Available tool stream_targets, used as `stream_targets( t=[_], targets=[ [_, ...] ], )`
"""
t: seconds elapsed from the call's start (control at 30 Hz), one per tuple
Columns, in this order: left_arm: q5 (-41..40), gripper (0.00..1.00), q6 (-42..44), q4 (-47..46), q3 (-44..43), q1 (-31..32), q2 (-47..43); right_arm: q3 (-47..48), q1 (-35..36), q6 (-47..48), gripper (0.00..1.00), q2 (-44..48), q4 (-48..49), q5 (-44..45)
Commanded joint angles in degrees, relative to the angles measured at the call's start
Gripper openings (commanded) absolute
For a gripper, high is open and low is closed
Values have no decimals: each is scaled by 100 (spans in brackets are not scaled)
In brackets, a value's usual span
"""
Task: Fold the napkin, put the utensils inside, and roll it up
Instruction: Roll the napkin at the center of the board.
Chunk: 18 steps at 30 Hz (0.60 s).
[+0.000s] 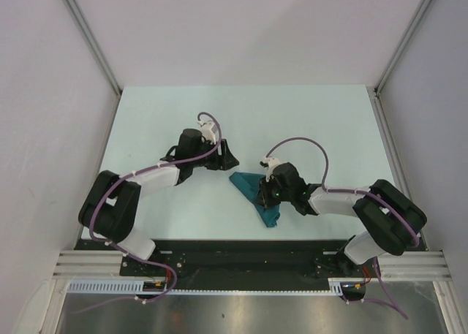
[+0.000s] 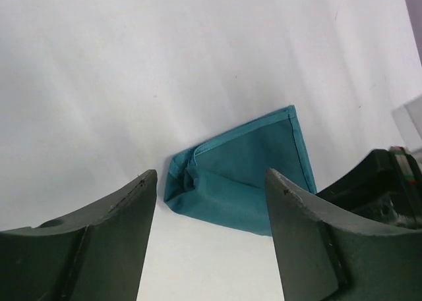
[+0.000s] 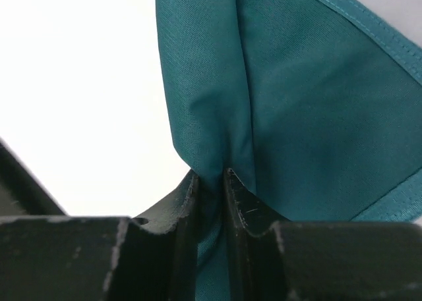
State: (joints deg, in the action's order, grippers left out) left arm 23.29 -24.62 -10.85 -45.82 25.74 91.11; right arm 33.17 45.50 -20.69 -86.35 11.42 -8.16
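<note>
The napkin (image 1: 257, 196) lies near the middle of the table as a dark teal folded wedge, its point toward the near edge. My right gripper (image 1: 263, 191) sits over its right side. In the right wrist view this gripper (image 3: 211, 176) is shut on a raised fold of the napkin (image 3: 297, 103). My left gripper (image 1: 228, 159) hovers just beyond the napkin's far left corner. Seen from the left wrist, it (image 2: 211, 179) stands open and holds nothing, with the napkin (image 2: 244, 176) lying past its fingers (image 2: 99, 235). The utensils are hidden or out of view.
Grey enclosure walls (image 1: 51, 93) stand on the left, right and back of the pale table (image 1: 307, 122). A metal rail (image 1: 248, 264) with the arm bases runs along the near edge. The right arm's dark body (image 2: 382, 182) shows at the right of the left wrist view.
</note>
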Motion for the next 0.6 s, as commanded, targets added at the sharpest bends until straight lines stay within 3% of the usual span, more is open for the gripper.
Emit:
stream_targets(
  t=[0.0, 0.57],
  targets=[
    [-114, 71, 177, -268, 214, -60, -305, -635, -365, -445, 16, -321, 122, -1670],
    [650, 57, -412, -1411, 566, 72, 513, -1023, -1324, -726, 14, -998, 976, -2761]
  ],
)
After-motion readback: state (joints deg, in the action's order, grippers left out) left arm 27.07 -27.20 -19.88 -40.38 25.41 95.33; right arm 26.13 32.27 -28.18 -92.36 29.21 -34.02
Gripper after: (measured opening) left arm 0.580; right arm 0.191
